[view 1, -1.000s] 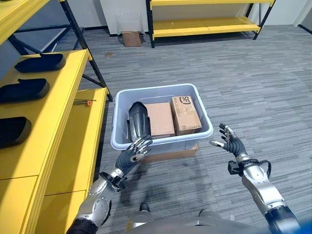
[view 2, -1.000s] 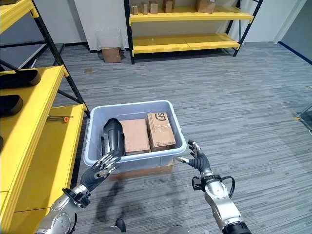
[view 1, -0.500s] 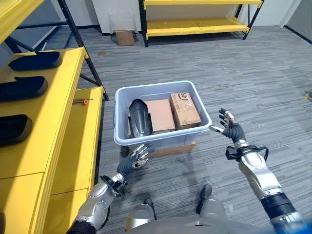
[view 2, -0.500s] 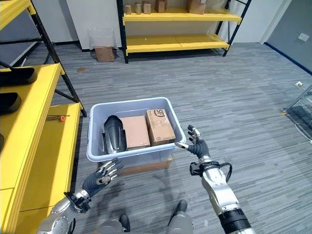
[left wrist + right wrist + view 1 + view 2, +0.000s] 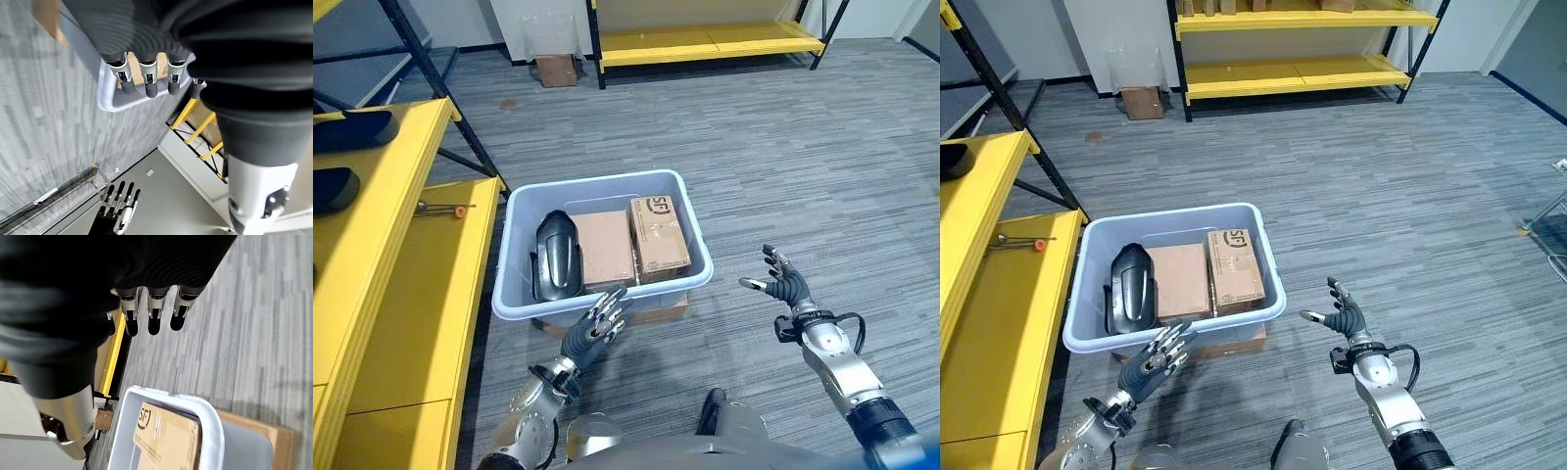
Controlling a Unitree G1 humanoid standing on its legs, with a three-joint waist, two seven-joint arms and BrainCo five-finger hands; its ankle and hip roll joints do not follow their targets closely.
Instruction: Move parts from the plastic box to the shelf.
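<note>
A blue-grey plastic box (image 5: 597, 182) stands on the carpet on a flat piece of cardboard. Inside it lie a black curved part (image 5: 556, 257) at the left and two cardboard cartons (image 5: 658, 233) beside it. My left hand (image 5: 597, 328) is open, fingers straight, just in front of the box's near rim (image 5: 105, 93) and holding nothing. My right hand (image 5: 786, 289) is open too, out to the right of the box and clear of it. From the right wrist, straight fingertips (image 5: 151, 320) hang above the box's corner (image 5: 215, 431).
A yellow shelf (image 5: 382, 255) runs along the left, with black parts (image 5: 357, 127) on its upper level and an orange-handled tool (image 5: 458, 209) on the lower one. Another yellow rack (image 5: 705, 39) and a small carton (image 5: 553, 69) stand far back.
The camera has shifted, sliding the whole scene left. My left hand has stayed near the box's near rim. My right hand now sits farther from the box's right rim.
</note>
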